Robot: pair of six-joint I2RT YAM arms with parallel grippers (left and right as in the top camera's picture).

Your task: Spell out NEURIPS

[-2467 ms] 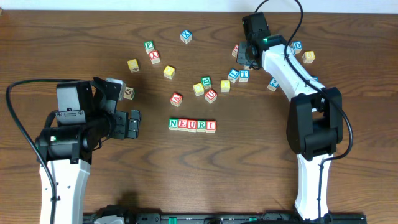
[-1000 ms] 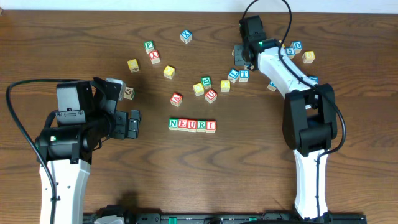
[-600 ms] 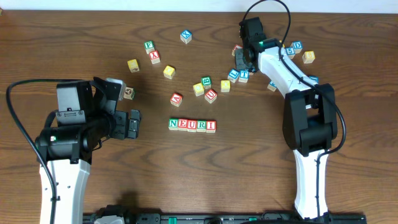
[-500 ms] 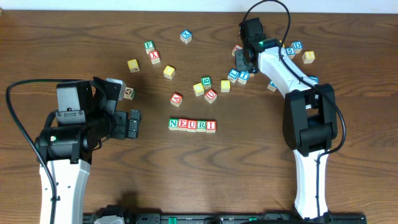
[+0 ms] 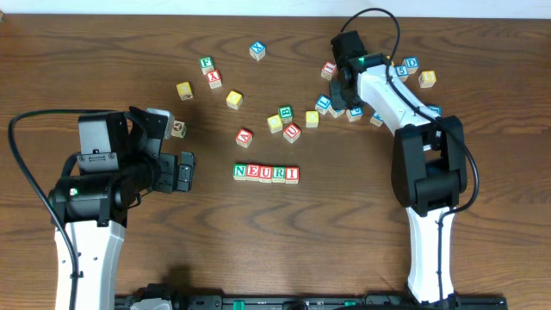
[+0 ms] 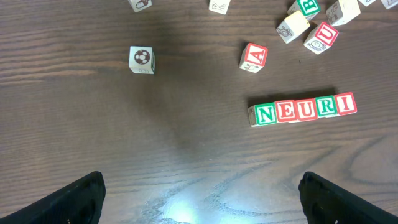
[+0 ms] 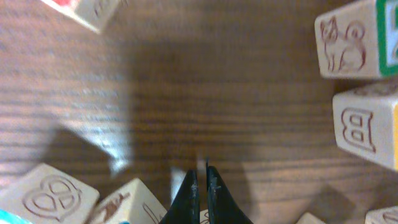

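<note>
Five cubes stand in a row reading NEURI (image 5: 266, 173), also in the left wrist view as NEURI (image 6: 303, 109). My left gripper (image 5: 185, 170) rests left of the row, and its jaws (image 6: 200, 186) are open with nothing between them. My right gripper (image 5: 338, 89) is low among the loose cubes at the back right. Its fingers (image 7: 200, 180) are shut on nothing, with their tips on bare wood. A cat cube (image 7: 348, 40) and a B cube (image 7: 367, 127) lie just to its right. I cannot pick out a P or an S.
Loose cubes lie scattered behind the row: red A (image 5: 244, 136), red U (image 5: 292, 131), green B (image 5: 285, 113), green F (image 5: 207, 63), red X (image 5: 214, 78), a ball cube (image 5: 178, 128). A red cube (image 5: 328, 70) and blue cubes (image 5: 324, 103) crowd the right gripper.
The right gripper's jaws have closed fully and it has shifted slightly to the right. The cubes just below it have been nudged to the right. The left arm has not moved.
</note>
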